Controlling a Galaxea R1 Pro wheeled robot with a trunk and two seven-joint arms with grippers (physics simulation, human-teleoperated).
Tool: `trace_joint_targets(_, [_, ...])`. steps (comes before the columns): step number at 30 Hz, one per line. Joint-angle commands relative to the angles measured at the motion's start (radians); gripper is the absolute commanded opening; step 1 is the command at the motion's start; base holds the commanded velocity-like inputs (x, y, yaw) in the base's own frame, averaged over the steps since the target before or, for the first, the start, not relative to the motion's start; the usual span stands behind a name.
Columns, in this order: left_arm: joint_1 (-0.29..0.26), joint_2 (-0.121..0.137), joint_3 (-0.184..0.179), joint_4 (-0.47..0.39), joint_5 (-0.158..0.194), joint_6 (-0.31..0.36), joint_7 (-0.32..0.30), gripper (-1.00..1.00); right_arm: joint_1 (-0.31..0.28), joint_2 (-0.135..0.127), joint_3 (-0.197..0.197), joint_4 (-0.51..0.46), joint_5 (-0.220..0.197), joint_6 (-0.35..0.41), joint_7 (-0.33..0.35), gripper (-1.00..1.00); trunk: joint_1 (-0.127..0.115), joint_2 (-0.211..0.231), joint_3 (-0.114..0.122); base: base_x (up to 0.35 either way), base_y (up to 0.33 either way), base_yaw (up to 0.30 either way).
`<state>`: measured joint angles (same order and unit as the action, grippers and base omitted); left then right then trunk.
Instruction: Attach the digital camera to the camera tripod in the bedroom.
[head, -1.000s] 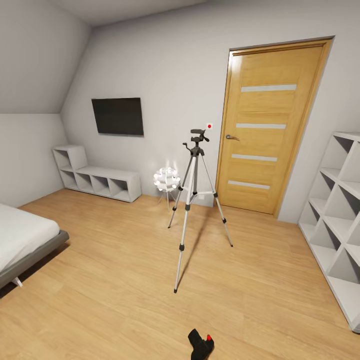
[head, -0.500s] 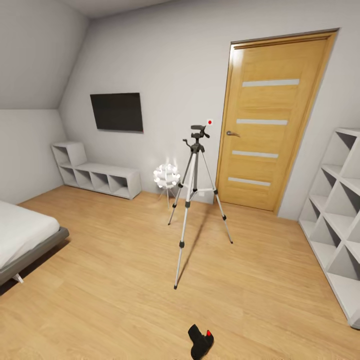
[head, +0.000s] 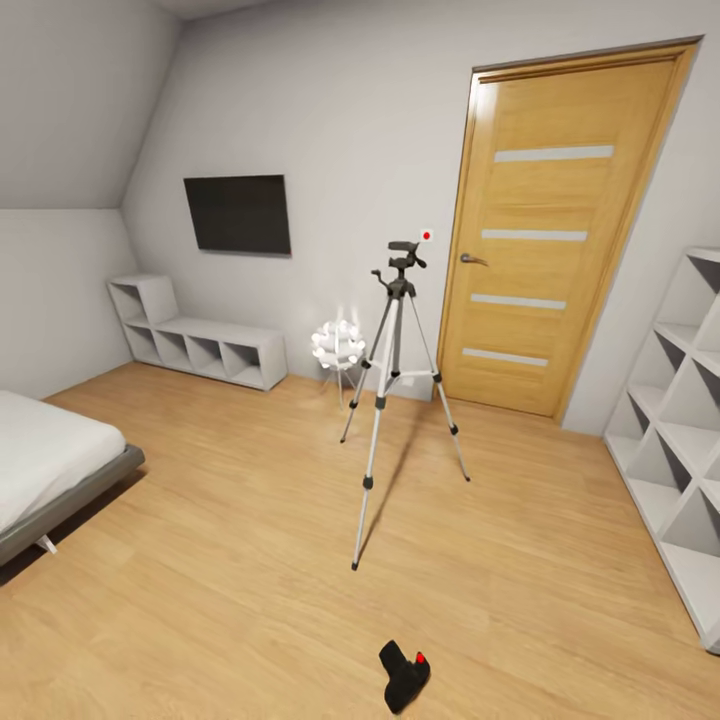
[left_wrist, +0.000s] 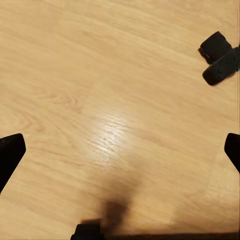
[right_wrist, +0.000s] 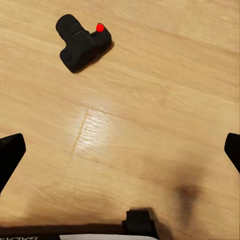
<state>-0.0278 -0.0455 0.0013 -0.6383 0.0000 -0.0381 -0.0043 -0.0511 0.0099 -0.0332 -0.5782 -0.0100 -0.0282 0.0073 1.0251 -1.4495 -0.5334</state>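
Black digital camera (head: 404, 676) lying on near floor (head: 230, 560) — right pincer (right_wrist: 120, 150) spread wide, needing centring over body.

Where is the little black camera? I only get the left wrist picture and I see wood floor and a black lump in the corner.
Observer: That lump is the digital camera. In the head view it lies on the floor, near the bottom edge, in front of the camera tripod.
Operator: Does it have a red button?
Observer: Yes, the right wrist view shows a round red button on top of it.
Operator: Is anything on the tripod yet?
Observer: No, its black head is bare, and it stands in front of a wooden door.
Operator: Is the other hand holding something?
Observer: No, the right gripper's fingers are spread wide over bare floor.
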Motion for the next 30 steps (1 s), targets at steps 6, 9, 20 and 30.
trace_joint_targets(6, [-0.049,0.000,-0.002,-0.009,-0.001,-0.009,-0.036,1.00,-0.001,-0.003,-0.004,-0.046,-0.001,-0.004,0.003,1.00,0.000,-0.001,-0.011,0.000,0.000,0.076])
trace_joint_targets(9, [-0.072,0.001,-0.003,-0.008,-0.003,-0.009,-0.082,1.00,-0.001,-0.006,-0.004,-0.054,-0.002,-0.004,0.005,1.00,0.000,-0.001,-0.016,0.000,0.000,0.074])
trace_joint_targets(20, [-0.155,-0.016,-0.007,-0.001,-0.008,-0.005,-0.280,1.00,-0.001,-0.011,-0.004,-0.056,-0.002,-0.004,0.008,1.00,0.000,-0.001,-0.034,0.000,0.000,0.030])
trace_joint_targets(30, [-0.168,-0.036,-0.041,0.002,-0.008,-0.009,-0.296,1.00,-0.001,-0.012,-0.005,-0.052,-0.001,-0.004,0.008,1.00,0.000,-0.001,-0.048,0.000,0.000,0.001])
